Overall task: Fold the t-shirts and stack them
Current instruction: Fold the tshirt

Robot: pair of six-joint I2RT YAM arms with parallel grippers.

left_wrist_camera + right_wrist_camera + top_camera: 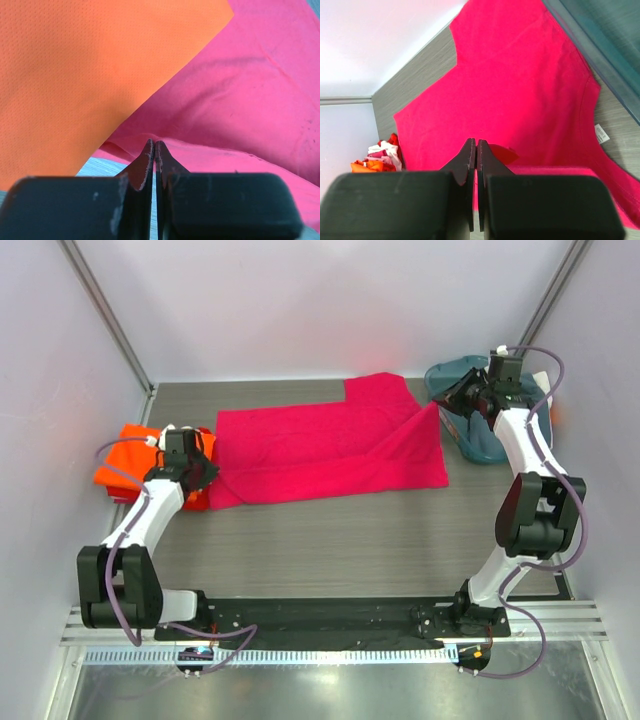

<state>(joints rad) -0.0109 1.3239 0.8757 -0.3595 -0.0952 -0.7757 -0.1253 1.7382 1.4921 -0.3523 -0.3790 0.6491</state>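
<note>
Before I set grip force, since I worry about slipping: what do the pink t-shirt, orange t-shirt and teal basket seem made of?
Pink t-shirt: soft matte knit cloth; it creases and shows stitched hems. Orange t-shirt: matte cloth with a fine dotted mesh weave, likely synthetic. Teal basket: probably hard plastic, smooth with a slight sheen.

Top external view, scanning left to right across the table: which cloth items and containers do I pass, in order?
orange t-shirt → pink t-shirt → teal basket
</note>
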